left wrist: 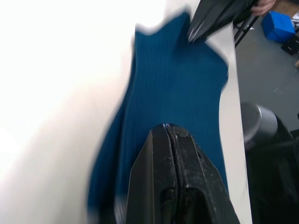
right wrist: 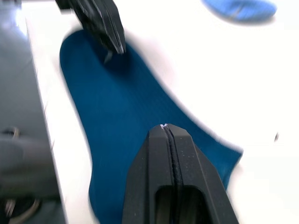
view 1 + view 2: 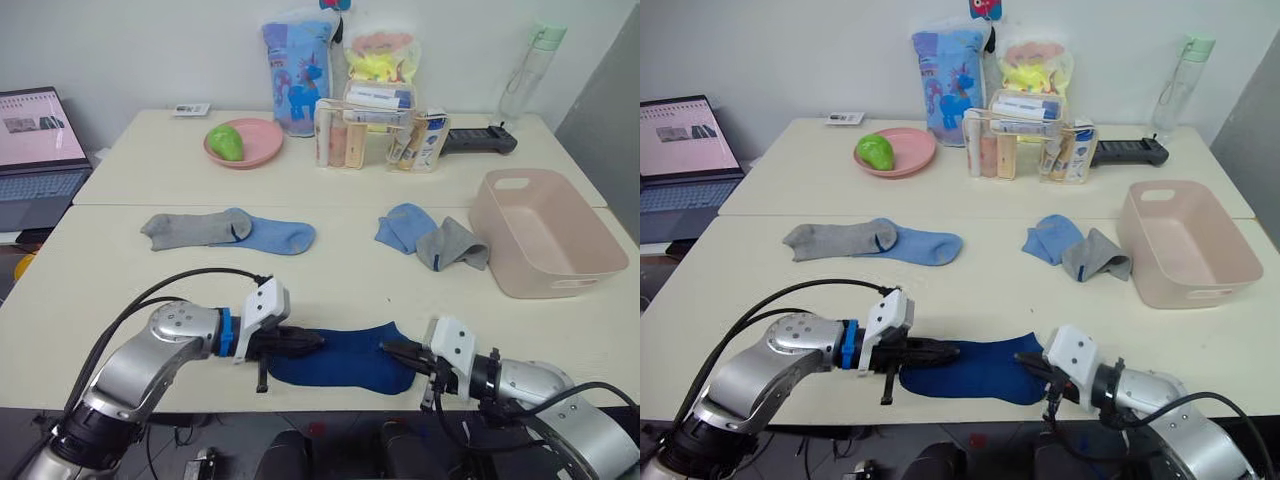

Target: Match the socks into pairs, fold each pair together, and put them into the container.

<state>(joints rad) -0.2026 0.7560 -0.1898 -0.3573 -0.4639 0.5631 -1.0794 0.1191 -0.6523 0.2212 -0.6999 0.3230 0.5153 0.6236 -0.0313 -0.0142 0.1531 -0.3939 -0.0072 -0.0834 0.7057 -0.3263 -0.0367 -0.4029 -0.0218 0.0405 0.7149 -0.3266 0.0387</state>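
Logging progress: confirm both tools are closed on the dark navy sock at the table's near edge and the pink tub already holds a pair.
Wrong on one point: the pink tub is empty, as the left eye view shows. Both tools, left and right, are closed on the dark navy sock at the near edge.

Silver arms (image 3: 160, 345), white wrist blocks (black cables, blue collar)

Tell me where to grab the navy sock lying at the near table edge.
Probably by its two ends. The navy sock lies flat, lengthwise across the front edge, so the left gripper comes in from its left end and the right gripper from its right, both low along the table.
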